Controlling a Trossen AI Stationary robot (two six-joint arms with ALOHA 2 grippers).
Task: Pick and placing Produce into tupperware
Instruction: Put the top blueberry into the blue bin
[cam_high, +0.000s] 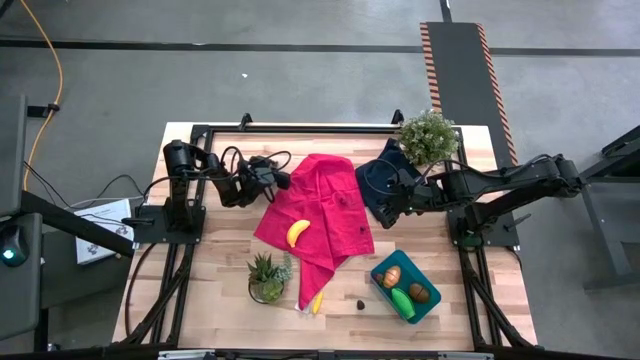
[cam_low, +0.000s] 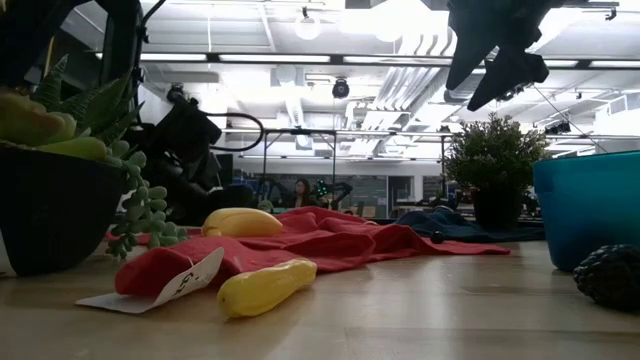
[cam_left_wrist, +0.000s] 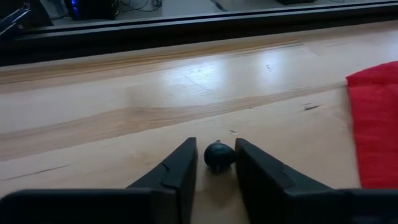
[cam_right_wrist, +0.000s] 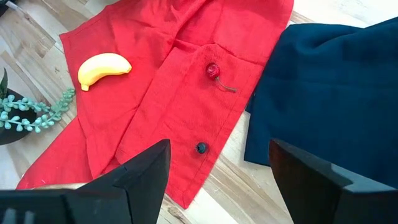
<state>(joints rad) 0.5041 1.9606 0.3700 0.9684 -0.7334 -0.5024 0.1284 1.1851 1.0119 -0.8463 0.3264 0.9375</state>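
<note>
Dark and round, a small berry-like piece (cam_left_wrist: 219, 155) sits on bare wood directly between the left gripper (cam_left_wrist: 215, 167) fingers, which flank it narrowly; we cannot tell whether they touch it yet. It has no long axis to align. The tupperware (cam_high: 385, 264) lies well off toward the right gripper (cam_right_wrist: 217, 163), which hangs wide and empty over the red cloth (cam_right_wrist: 186, 93).

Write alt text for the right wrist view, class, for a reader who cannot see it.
A yellow banana lies on a crumpled red cloth, which also carries a small red piece and a small dark ball. A navy cloth lies beside it, and the right gripper hangs open above.
</note>
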